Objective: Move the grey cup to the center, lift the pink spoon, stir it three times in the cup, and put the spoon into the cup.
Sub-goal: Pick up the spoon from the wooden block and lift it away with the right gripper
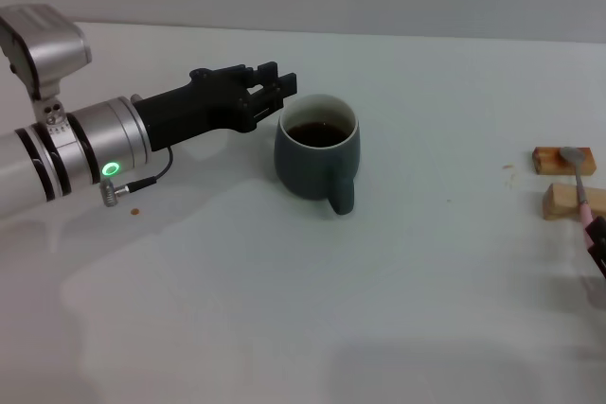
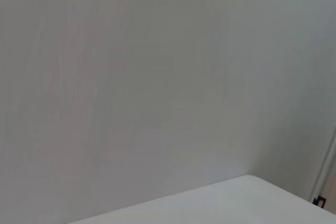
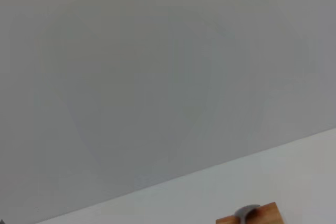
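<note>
The grey cup (image 1: 316,160) stands near the table's middle with dark liquid inside and its handle turned toward me. My left gripper (image 1: 276,95) is right beside the cup's left rim, fingers closed to a narrow gap. At the far right the pink spoon (image 1: 579,180) lies across two tan wooden blocks (image 1: 562,160), silver bowl on the far one. My right gripper (image 1: 597,239) shows only as a dark sliver at the picture's right edge, at the spoon's handle end. In the right wrist view the spoon bowl (image 3: 247,212) rests on a block (image 3: 262,214).
The white table (image 1: 284,309) stretches wide in front of the cup. A small brown speck (image 1: 135,212) lies under the left arm. A plain wall fills both wrist views.
</note>
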